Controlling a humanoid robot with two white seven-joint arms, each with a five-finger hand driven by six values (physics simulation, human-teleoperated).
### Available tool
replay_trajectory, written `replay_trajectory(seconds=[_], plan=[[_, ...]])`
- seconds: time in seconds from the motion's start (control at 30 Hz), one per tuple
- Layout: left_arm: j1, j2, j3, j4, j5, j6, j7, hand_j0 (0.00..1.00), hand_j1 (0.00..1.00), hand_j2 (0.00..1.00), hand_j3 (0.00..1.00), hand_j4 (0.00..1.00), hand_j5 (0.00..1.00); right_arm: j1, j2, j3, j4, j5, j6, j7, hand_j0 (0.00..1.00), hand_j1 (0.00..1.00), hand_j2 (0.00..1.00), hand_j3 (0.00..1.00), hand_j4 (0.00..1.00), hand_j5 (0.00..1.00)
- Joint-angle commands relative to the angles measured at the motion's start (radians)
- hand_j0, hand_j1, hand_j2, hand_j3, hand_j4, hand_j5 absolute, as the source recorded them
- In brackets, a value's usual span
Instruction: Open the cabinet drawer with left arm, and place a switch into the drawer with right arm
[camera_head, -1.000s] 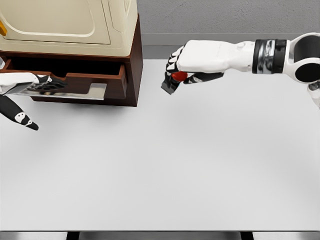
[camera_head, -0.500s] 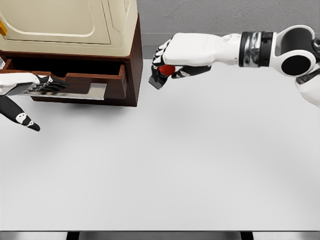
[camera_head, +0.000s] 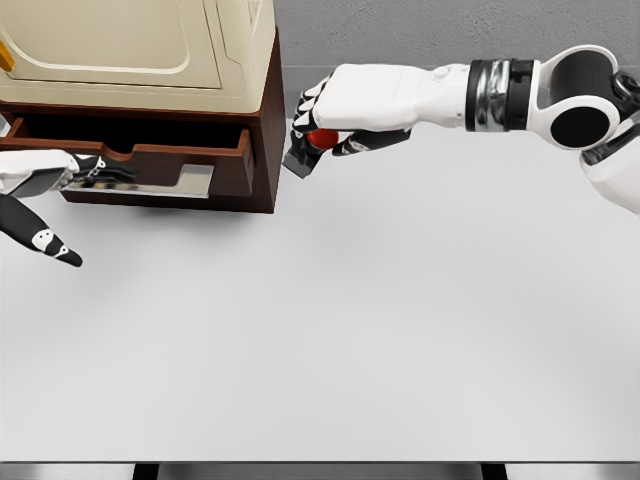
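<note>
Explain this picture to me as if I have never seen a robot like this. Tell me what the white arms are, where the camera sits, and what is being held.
This is a simulator's render, seen from a camera on a humanoid robot's head, looking down at a white table. The white arms are the robot's own.

The left robot hand comes in from the picture's left and is at the front of the cabinet drawer, which is pulled open. The drawer belongs to a brown cabinet with a cream upper part, standing at the table's far left.

The right robot hand reaches in from the right and holds a switch, a small dark block with a red button. It hangs in the air just beside the cabinet's right side, not yet over the drawer.
</note>
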Motion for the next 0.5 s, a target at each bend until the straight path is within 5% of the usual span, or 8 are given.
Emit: replay_trajectory(seconds=[0.0,0.47], plan=[[0.0,-0.001,0.001,0.0,0.019,0.001,-0.001,1.0,1.0,1.0,1.0,1.0,1.0,0.0,-0.003,-0.001,0.0,-0.004,0.001,-0.001,0.48,0.48,0.48,0.48,0.48,0.48],[0.026,-0.001,0.001,0.0,0.115,0.004,-0.001,1.0,1.0,1.0,1.0,1.0,1.0,-0.005,-0.003,0.001,-0.001,-0.004,0.001,-0.001,0.49,0.49,0.49,0.49,0.49,0.49]])
